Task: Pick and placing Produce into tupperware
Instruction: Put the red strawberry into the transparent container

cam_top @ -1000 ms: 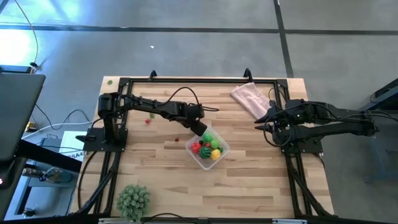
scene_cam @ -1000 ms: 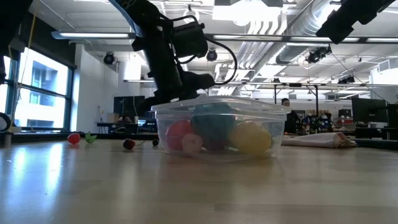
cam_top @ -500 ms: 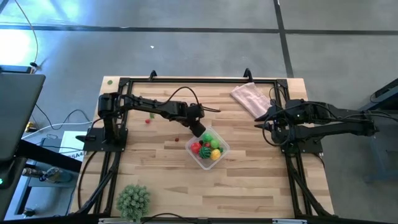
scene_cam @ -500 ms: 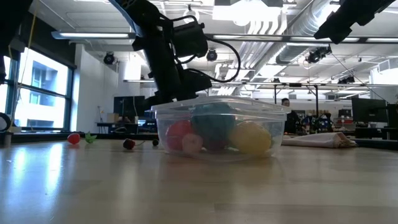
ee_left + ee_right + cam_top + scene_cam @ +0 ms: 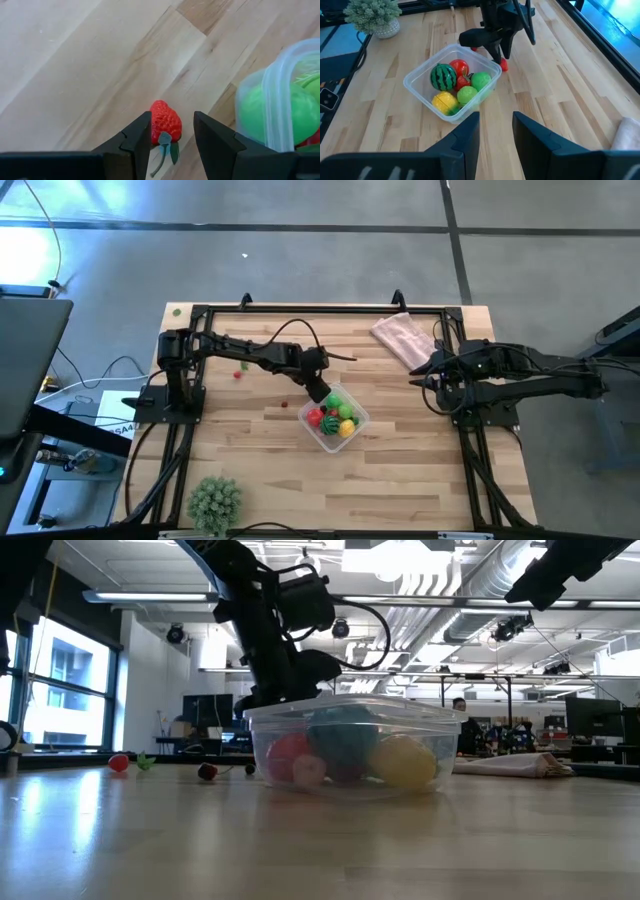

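The strawberry (image 5: 165,122) lies on the wooden table (image 5: 400,470) just beside the clear container (image 5: 334,420), at its corner, and sits between the fingers of the left gripper (image 5: 172,132); the fingers stand apart on either side of it and do not look clamped yet. The container sits mid-table and already holds a striped watermelon (image 5: 443,77), a red tomato (image 5: 459,67), two green fruits (image 5: 480,80) and a yellow piece (image 5: 445,102). So most of the produce looks packed. What seems left: the strawberry, plus a few small red and green pieces (image 5: 239,370) lying apart on the boards in front of the left arm. The right gripper (image 5: 495,131) waits at the right side of the table, fingers apart and empty, near a pink cloth (image 5: 402,339). A spiky green plant (image 5: 215,500) stands at the near left corner. The table is pale wood planks in a black frame, on a grey floor. Behind is an open office with ceiling ducts, strip lights, windows and desks.
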Action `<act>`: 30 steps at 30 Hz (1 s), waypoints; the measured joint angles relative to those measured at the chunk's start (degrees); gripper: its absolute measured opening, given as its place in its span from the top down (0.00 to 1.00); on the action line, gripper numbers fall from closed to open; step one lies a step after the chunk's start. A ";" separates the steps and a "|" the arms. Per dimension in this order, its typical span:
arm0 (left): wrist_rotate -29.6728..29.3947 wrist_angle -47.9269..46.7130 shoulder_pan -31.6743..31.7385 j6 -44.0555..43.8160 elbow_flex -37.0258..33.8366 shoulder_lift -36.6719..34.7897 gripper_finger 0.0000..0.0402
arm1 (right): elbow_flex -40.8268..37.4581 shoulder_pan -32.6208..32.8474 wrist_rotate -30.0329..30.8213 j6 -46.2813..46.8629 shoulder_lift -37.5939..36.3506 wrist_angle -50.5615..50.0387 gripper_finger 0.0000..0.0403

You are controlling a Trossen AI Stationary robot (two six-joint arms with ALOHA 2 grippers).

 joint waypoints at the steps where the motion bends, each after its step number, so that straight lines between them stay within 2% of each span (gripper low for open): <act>1: 0.00 0.06 0.00 -0.09 0.00 0.00 0.66 | -0.02 0.00 0.00 0.00 0.00 0.00 0.74; 19: 3.41 0.21 1.88 -1.81 0.00 0.76 0.65 | 0.00 0.01 -0.01 -0.01 0.00 0.01 0.74; 30: 2.63 -0.52 1.84 0.78 0.02 1.51 0.42 | 0.00 0.00 0.00 -0.02 0.00 0.01 0.74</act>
